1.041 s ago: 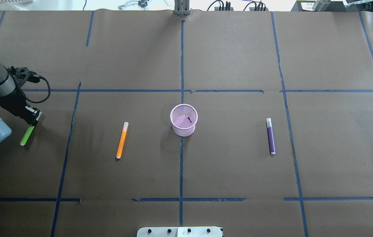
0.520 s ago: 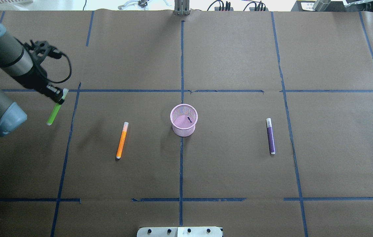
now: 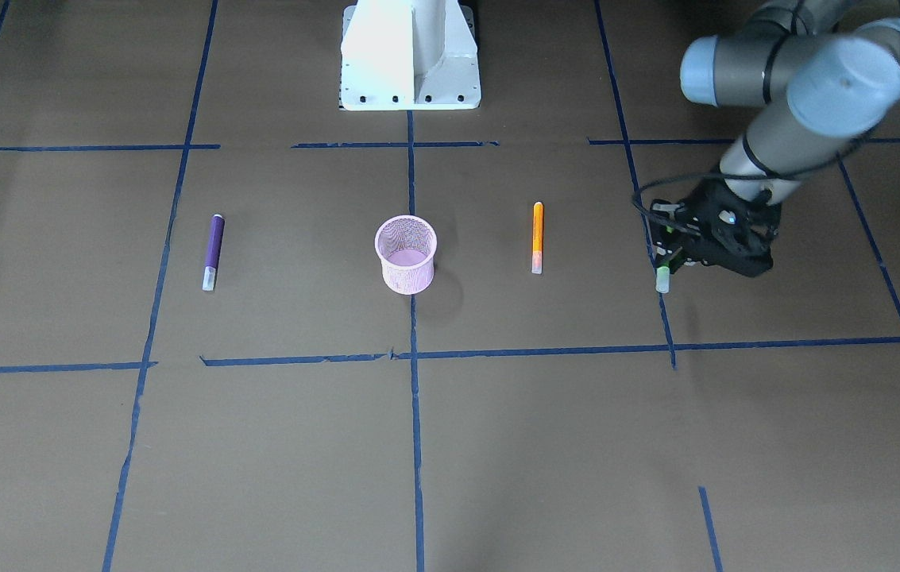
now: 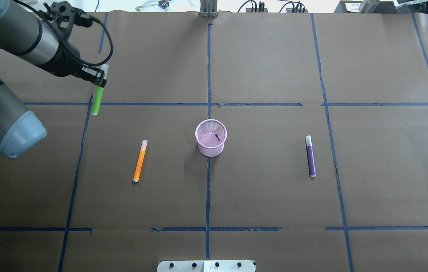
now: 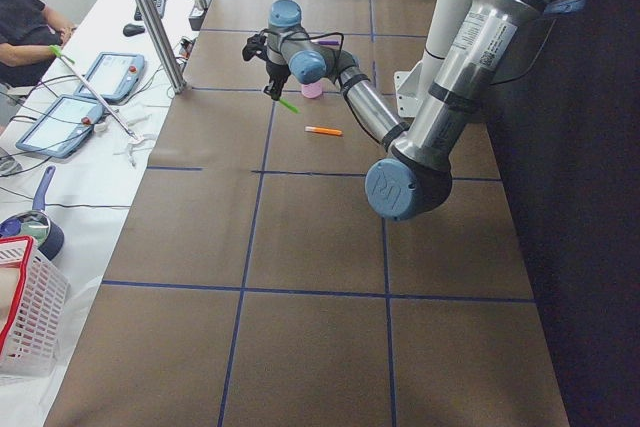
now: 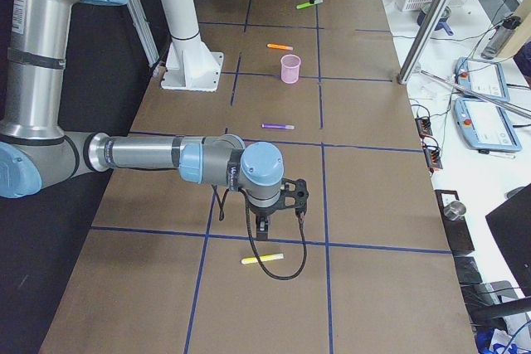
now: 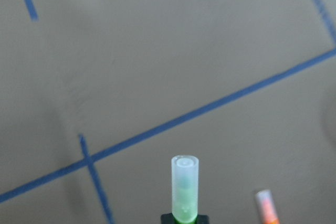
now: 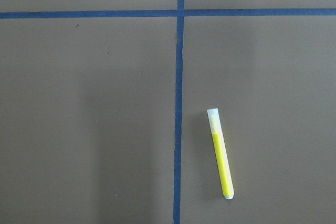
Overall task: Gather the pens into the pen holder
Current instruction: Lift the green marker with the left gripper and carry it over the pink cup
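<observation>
1. Front view: left gripper (image 3: 676, 256) clamped on the green pen (image 3: 662, 278), cap end lowest; pen holder (image 3: 406, 274) upright mid-table; orange pen (image 3: 538, 237) flat between holder and gripper; purple pen (image 3: 213, 250) flat on the holder's other side
2. Overhead: green pen hangs over a blue tape line (image 4: 85, 128), well apart from the holder
3. Left side: green pen tilted, off the table (image 5: 320, 277)
4. Right side: right gripper (image 6: 264, 228) well above the table, yellow pen (image 6: 262, 259) flat below it; grip width, cannot tell
5. Left wrist: pale cap pokes out from the jaws
6. Right wrist: yellow pen flat beside a tape line
</observation>
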Controlling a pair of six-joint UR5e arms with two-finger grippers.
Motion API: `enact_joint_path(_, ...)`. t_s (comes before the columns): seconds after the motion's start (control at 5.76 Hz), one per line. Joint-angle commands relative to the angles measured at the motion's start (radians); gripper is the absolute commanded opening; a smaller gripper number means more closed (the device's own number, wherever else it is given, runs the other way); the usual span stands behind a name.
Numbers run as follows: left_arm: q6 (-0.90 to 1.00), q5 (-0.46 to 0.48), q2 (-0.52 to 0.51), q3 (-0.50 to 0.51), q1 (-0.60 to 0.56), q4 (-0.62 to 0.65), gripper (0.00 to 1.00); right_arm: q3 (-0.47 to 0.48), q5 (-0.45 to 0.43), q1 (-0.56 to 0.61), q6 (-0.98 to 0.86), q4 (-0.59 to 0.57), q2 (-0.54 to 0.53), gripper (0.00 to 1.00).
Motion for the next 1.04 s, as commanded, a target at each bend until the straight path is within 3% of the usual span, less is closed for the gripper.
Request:
enact_joint_path(0.0, -0.226, 0.251, -0.089, -0.092, 0.133, -0.003, 0.00, 0.000, -0.002, 0.002, 0.000, 0.000, 0.000, 1.00)
enact_joint_path(0.35, -0.369, 0.754, -0.106, -0.103, 0.412, -0.006, 0.02, 0.002, 0.000, 0.000, 0.000, 0.000, 0.000, 1.00)
enact_joint_path(0.69, -0.432, 0.929, -0.135, -0.036, 0.500, -0.008, 0.03, 0.002, 0.032, 0.000, 0.000, 0.000, 0.000, 1.00)
enact_joint_path(0.87, -0.550, 1.010, -0.231, 0.100, 0.534, -0.039, 0.05, 0.000, 0.034, 0.000, 0.000, 0.000, 0.000, 1.00)
